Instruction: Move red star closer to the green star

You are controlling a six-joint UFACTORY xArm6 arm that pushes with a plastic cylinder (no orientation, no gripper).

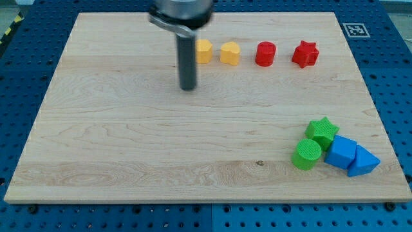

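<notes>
Green star (322,131) bottom right | red star (305,54) top | my tip (188,88) touches nothing

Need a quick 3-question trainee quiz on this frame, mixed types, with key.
1. True or false: the red star touches the green star.
2. Which block lies nearest my tip? A) yellow block B) red cylinder C) green cylinder
3. Fill in: the green star sits toward the view's ____ from the red star.

Key:
1. False; they lie far apart.
2. A.
3. Bottom.
</notes>
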